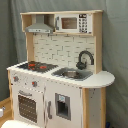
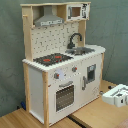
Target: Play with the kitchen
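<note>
The kitchen point(image 1: 102, 78) point(image 2: 36, 87), a tall toy of white panels and pale wood, stands upright in both exterior views. On its worktop are the red-ringed black hob point(image 1: 36, 65) point(image 2: 52, 59), a sink point(image 1: 71, 74) point(image 2: 82, 50) and the curved black tap point(image 1: 85, 59) point(image 2: 75, 40). Below are knobs point(image 1: 34, 83) point(image 2: 56, 76) and the oven door point(image 1: 27, 107) point(image 2: 65, 96), which is shut. A grey hood point(image 1: 40, 26) point(image 2: 49, 20) hangs at the top. My white gripper point(image 2: 119, 95) shows only at the second exterior view's lower right, low over the table and apart from the kitchen.
A microwave panel point(image 1: 72, 23) point(image 2: 77, 11) sits beside the hood. The kitchen stands on a wooden table point(image 2: 95, 117). A grey curtain point(image 1: 116, 45) point(image 2: 11, 55) hangs behind it. A small fridge-like door point(image 1: 62, 106) point(image 2: 91, 73) is on the front.
</note>
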Robot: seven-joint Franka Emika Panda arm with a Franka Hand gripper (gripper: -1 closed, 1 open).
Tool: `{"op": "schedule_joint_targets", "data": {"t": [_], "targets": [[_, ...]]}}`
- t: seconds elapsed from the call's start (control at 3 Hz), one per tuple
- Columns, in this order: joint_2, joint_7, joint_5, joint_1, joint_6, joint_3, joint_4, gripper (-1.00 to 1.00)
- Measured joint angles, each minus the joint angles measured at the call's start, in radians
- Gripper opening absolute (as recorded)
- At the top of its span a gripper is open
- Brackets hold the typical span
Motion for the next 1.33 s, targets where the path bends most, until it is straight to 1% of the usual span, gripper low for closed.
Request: {"op": "schedule_joint_targets", "data": {"t": [0.33,0.67,1.0,1.33], "targets": [[0.002,-0.010,0.010,-0.039,0.031,-0.092,0.000,1.00],[0.002,-0.048,0.010,-0.106,0.096,-0.129,0.000,1.00],[0.002,-0.140,0.010,-0.133,0.128,-0.155,0.000,1.00],[0.002,-0.228,0.010,-0.167,0.148,-0.203,0.001,1.00]]}}
